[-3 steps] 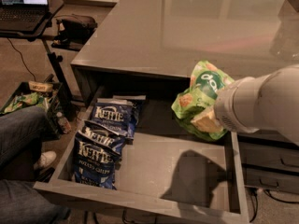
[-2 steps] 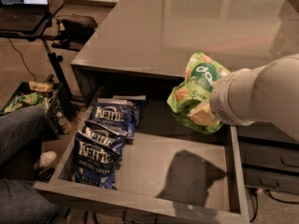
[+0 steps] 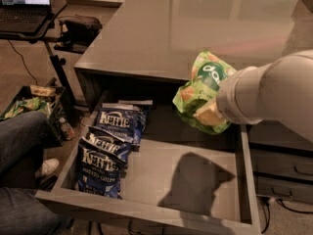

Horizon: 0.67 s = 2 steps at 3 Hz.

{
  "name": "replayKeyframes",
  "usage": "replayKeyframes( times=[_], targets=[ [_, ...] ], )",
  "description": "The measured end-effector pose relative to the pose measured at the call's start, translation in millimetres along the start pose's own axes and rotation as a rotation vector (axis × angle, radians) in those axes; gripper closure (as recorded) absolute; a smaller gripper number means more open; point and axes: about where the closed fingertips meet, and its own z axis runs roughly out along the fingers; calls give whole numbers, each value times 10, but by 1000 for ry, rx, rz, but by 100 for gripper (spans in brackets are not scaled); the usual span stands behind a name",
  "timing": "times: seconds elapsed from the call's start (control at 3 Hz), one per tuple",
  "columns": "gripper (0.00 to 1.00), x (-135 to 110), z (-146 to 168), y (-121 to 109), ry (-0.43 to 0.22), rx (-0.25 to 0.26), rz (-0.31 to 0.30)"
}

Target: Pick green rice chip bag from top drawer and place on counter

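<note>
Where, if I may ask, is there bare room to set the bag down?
Counter: bare behind its front edge. Top drawer: crowded left with Kettle bags, free right, under the gripper holding the green rice chip bag.

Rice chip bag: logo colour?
Dark green with white lettering, on the green rice chip bag at the claw over the top drawer; camera view.

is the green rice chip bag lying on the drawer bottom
No, the gripper holds the green rice chip bag in the air over the right rear of the top drawer.
</note>
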Motion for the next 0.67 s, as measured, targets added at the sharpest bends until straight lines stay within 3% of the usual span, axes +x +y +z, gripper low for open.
replayKeyframes(
  times=[0.67],
  targets=[
    [100, -510, 497, -479, -75, -1, -15]
  ],
)
